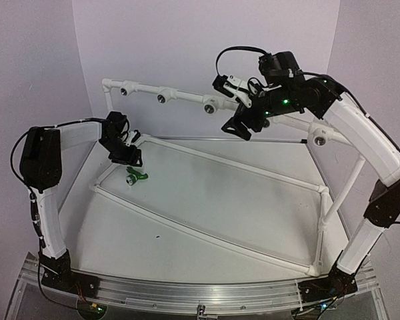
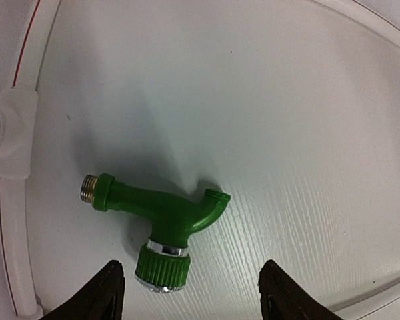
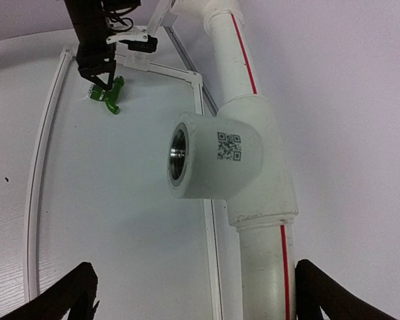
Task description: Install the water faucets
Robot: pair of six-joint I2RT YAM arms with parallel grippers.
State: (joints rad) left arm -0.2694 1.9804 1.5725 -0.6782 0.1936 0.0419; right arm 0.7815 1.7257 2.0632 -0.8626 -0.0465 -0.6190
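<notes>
- White tabletop (image 1: pixel 207 200) carries a frame of white pipe (image 1: pixel 187 150), with a raised rear pipe (image 1: pixel 143 91) holding a row of socketed fittings.
- Right arm (image 1: pixel 367 140) reaches high toward the back. Seen from its wrist, the right gripper (image 3: pixel 197 287) is spread wide and holds nothing, facing one tee fitting (image 3: pixel 213 167) whose dark threaded socket has nothing in it.
- Left arm (image 1: pixel 47 200) bends low at the table's left. The left gripper (image 1: pixel 129 159) is partly spread and empty, hovering just above the only tap in view.
- Green faucet (image 2: pixel 163 210) lies flat on the table inside the frame's left corner, well apart from the right arm, so the left arm is much the nearer.
- From the left wrist, its long axis runs across the view, brass thread (image 2: pixel 89 188) to the left and spout to the right. The ribbed knob points back between the dark fingers (image 2: pixel 103 293).
- A straight descent looks likely to bracket the knob rather than the body.
</notes>
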